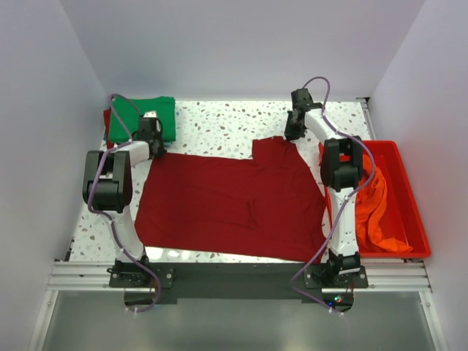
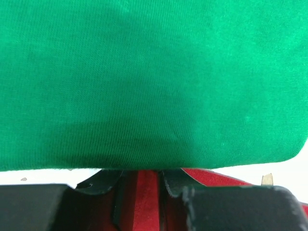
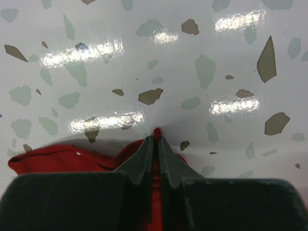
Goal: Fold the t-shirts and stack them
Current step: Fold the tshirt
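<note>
Here, the dark red t-shirt (image 1: 227, 201) is lying spread across the counter (image 1: 219, 124). The left tool (image 1: 155, 146) is closing on its far-left corner, just beside the folded green t-shirt (image 1: 142, 117). The right tool (image 1: 292, 137) is clenching its far-right sleeve. The orange t-shirt (image 1: 376, 208) is sitting in the red tub (image 1: 411, 212).

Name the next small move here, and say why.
Probably firm up the left gripper on the far left corner of the dark red t-shirt: cloth shows between its fingers, but a firm pinch is unclear. The right gripper already pinches the far right edge, so both could then lift together.
</note>
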Robot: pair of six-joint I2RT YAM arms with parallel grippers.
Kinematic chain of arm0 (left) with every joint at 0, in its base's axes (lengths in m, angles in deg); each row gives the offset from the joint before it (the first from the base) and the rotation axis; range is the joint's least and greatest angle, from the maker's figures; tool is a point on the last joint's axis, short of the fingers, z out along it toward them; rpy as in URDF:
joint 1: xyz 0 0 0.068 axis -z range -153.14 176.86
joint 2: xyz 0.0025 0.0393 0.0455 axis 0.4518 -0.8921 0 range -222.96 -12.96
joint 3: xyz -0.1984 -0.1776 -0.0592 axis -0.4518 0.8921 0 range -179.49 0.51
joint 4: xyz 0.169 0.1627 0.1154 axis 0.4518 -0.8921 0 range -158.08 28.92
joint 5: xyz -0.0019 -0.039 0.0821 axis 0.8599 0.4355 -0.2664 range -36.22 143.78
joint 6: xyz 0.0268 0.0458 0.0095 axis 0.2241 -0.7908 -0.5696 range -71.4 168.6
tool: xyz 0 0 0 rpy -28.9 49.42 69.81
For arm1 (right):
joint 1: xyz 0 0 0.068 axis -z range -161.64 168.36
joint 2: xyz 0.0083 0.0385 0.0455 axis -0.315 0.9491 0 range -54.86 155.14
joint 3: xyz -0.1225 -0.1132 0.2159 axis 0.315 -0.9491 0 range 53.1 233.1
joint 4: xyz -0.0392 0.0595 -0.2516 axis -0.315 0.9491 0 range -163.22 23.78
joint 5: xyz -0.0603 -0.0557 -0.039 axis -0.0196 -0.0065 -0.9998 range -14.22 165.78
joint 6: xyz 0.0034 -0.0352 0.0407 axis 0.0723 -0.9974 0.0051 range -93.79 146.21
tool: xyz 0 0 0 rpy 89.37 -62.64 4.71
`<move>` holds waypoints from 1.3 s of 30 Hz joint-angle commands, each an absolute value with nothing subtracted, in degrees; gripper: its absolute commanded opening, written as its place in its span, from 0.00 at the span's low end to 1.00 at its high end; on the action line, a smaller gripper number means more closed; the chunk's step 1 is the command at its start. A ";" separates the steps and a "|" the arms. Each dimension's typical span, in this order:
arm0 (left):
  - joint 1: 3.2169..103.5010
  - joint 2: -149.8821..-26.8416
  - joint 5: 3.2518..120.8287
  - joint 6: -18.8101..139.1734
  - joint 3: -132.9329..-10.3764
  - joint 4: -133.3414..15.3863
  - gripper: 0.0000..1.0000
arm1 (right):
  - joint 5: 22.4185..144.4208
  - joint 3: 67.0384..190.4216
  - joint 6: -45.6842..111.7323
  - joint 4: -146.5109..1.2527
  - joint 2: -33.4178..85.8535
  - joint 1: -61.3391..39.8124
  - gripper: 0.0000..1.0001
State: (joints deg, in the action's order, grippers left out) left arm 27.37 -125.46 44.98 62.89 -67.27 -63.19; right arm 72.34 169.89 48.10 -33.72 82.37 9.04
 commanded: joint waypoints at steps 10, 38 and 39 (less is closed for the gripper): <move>27.74 -125.02 45.60 63.45 -67.60 -65.04 0.00 | 73.14 172.89 48.62 -32.53 81.98 8.96 0.00; 27.56 -119.92 47.80 63.81 -75.50 -68.90 0.00 | 72.88 186.50 51.87 -29.98 81.19 11.42 0.00; 27.56 -120.18 47.80 63.81 -76.03 -69.16 0.00 | 73.05 187.47 52.13 -29.90 81.45 11.51 0.00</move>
State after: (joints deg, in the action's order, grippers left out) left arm 27.42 -119.34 47.17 64.00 -72.17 -69.64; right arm 72.42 182.11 50.74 -29.74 82.32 11.07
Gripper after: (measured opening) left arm 0.024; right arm 0.062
